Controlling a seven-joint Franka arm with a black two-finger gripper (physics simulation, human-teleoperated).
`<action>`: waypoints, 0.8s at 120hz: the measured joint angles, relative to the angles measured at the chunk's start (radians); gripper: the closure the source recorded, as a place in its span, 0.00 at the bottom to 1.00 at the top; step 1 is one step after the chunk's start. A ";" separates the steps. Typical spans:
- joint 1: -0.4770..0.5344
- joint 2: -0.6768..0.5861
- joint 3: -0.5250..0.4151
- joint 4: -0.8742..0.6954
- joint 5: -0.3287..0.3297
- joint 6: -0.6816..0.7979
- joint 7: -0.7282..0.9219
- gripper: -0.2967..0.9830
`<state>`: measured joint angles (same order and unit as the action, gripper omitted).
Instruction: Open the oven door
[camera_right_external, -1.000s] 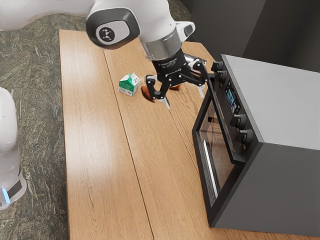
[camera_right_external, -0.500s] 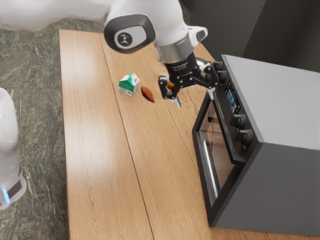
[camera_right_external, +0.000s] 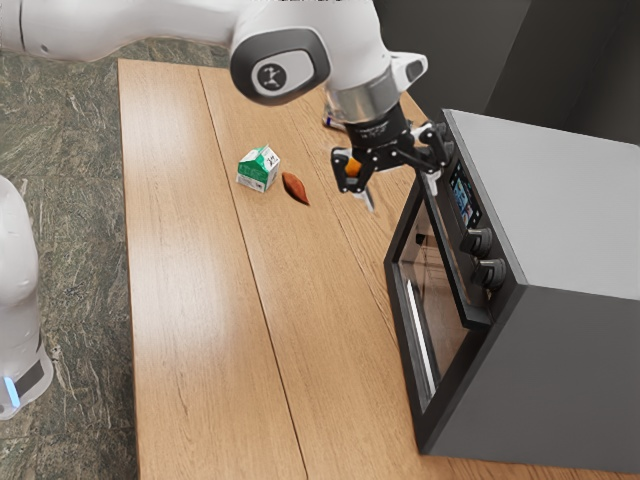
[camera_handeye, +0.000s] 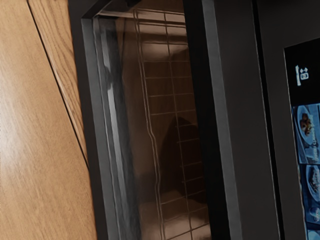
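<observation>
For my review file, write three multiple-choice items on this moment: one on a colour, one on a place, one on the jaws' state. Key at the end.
1. The oven's top is:
A) red
B) grey
C) green

2. The red-brown item lies:
A) on the table, beside the carton
B) on the oven's top
C) on the floor

3. The jaws are:
A) pressed together
B) shut on the carton
C) spread apart

Key:
1 B: the exterior view shows a plain grey surface.
2 A: it rests on the wood near the green-and-white carton.
3 C: a wide gap shows between them.
</observation>
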<state>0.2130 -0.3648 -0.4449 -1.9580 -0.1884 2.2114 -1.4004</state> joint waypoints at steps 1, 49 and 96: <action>0.000 0.001 0.000 0.000 0.000 0.001 0.001 0.23; 0.010 0.038 0.000 0.026 0.001 0.018 0.035 0.23; 0.020 0.060 0.000 0.037 0.002 0.024 0.058 0.23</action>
<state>0.2330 -0.3051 -0.4449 -1.9210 -0.1864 2.2350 -1.3425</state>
